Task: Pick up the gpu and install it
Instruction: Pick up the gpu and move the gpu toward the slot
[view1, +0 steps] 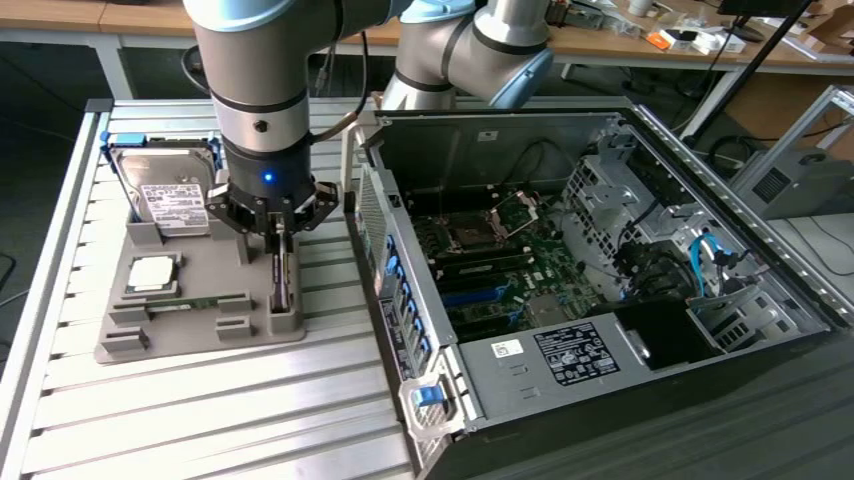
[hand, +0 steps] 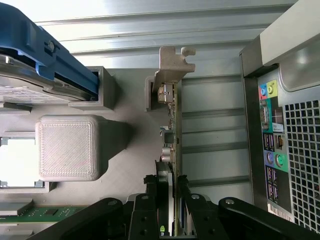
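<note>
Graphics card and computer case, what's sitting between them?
Nothing: only bare slatted table between the graphics card and the computer case, seen in the wrist view.

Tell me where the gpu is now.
The gpu stands on edge in the gray holder, on the exterior view's left of the open case, with the gripper closed on its top edge.

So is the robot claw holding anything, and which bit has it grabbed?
Yes. The gripper pinches the gpu from both sides, on its upper edge by the fan. The card stands on edge in the gray tray.
</note>
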